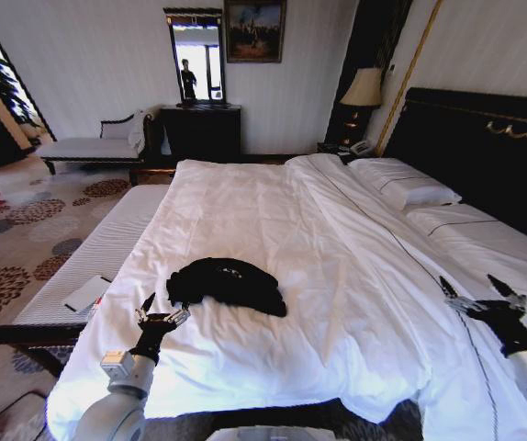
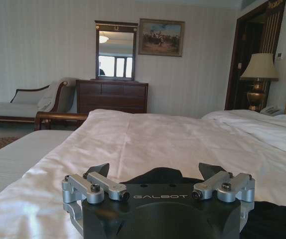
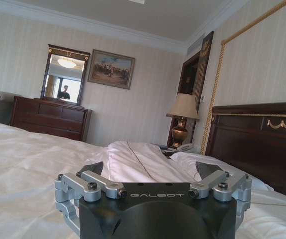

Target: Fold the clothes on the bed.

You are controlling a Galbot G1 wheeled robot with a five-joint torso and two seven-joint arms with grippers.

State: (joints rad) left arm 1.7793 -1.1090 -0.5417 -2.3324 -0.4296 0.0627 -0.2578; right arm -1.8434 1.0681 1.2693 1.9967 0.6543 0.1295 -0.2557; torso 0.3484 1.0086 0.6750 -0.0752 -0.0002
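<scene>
Your bed (image 1: pixel 273 211) spreads wide and white, with the black T-shirt (image 1: pixel 227 283) bunched near its foot. Your left gripper (image 1: pixel 162 310) hovers just beside it, spread open, empty; right gripper (image 1: pixel 482 292) likewise open, well apart.

Your T-shirt (image 1: pixel 227 283) lies bunched on the bed (image 1: pixel 337 276), toward its near left part. Your left gripper (image 1: pixel 162 316) sits just beside the shirt on its near left side, fingers spread. Your right gripper (image 1: pixel 480 295) hangs well apart, over the bed's right side, fingers spread. Pillows (image 1: pixel 410 188) lie behind it, against the headboard (image 1: pixel 484 156)
</scene>
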